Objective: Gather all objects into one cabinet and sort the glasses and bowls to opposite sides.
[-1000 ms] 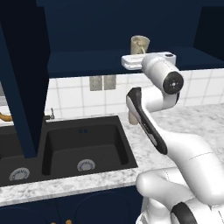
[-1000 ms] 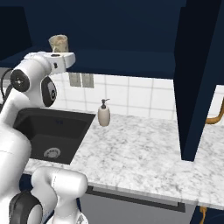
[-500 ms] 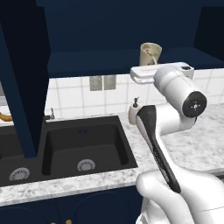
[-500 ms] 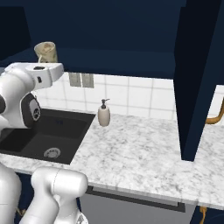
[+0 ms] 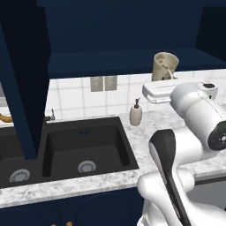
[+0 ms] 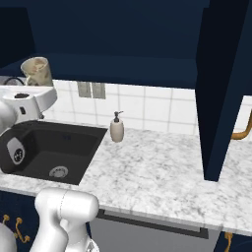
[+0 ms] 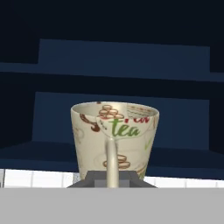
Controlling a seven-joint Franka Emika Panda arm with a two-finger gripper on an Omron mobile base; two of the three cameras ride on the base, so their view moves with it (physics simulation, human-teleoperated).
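While our claw (image 7: 112, 181) is raised in front of the open cabinet (image 5: 119, 62), it holds a cup (image 5: 164, 66) upright, pinched by the handle, with the handle facing the hand camera and "tea" printed inside the rim. The cabinet shelf lies just beyond and about level with the cup. Below the claw we see the marble surface (image 6: 162, 172), a soap bottle (image 5: 135, 114) by the tiled wall, and the black sink (image 5: 84, 145) beside it.
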